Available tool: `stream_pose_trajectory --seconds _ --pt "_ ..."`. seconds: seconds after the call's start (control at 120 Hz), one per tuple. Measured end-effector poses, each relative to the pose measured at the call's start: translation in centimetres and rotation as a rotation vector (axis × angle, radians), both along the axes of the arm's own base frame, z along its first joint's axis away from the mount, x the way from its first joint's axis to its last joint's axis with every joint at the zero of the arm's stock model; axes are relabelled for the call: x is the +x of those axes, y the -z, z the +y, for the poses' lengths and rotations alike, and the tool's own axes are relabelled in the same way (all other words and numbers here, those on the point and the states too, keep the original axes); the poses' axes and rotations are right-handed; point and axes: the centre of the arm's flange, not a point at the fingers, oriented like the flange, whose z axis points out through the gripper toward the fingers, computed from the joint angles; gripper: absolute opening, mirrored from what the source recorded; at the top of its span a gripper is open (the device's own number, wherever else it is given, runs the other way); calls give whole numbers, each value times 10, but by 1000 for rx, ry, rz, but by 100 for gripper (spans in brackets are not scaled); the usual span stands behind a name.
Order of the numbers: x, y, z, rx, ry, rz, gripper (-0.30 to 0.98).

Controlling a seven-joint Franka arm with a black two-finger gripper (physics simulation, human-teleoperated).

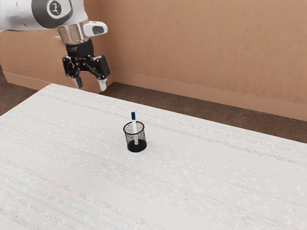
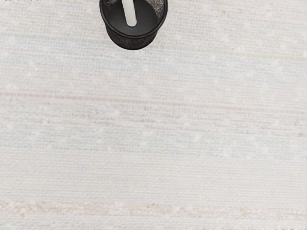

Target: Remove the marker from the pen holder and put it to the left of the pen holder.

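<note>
My black gripper (image 1: 90, 86) is raised above the table at the exterior view's upper left, its two fingers apart with nothing between them. Lower and toward the exterior view's right, a black mesh pen holder (image 1: 136, 147) stands upright on the table. A white marker (image 1: 135, 126) with a dark blue end on top leans slightly inside it, rising above the rim. In the wrist view the pen holder (image 2: 132, 42) is cut off by the frame's edge, and the white lower part of the marker (image 2: 129, 13) rests inside it.
The table (image 1: 192, 182) has a pale, faintly striped surface. Its far edge runs below my raised hand, with brown floor and an orange-tan wall (image 1: 206, 52) beyond.
</note>
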Motion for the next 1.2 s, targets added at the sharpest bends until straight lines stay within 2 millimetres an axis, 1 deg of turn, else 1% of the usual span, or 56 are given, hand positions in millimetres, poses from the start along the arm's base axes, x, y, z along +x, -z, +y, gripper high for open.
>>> stream_pose_trajectory --seconds 0.067,0.1,0.133,0.183,0.208,0.233,0.275,0.325,0.367,0.408,0.433,0.475,0.525,0.558,0.633,0.717,0.808,0.867,0.967,1.042,1.2 --pt "0 1 -17 4 28 -2 69" --pt "2 5 -25 10 42 4 69" --pt "7 15 -33 14 55 17 69" --pt "17 39 -39 18 62 50 68" --pt "21 52 -35 20 52 68 68" --pt "23 67 -24 20 32 87 68" --pt "20 96 -3 20 -10 121 68" --pt "13 122 17 19 -51 141 69" --pt "9 142 24 19 -67 148 69" --pt "8 154 20 21 -68 142 69" --pt "9 157 15 22 -62 133 69" --pt "14 156 3 26 -44 107 69" --pt "26 149 -9 28 -26 65 69" --pt "35 147 -13 33 -20 40 68" --pt "53 160 -9 60 -17 3 69" --pt "79 171 -7 64 -17 -53 69" --pt "101 196 -7 62 -19 -89 69" --pt "114 202 -6 60 -21 -120 69" --pt "126 210 -1 57 -32 -159 65" --pt "139 216 1 50 -39 -193 62" --pt "156 232 2 30 -54 -237 51"
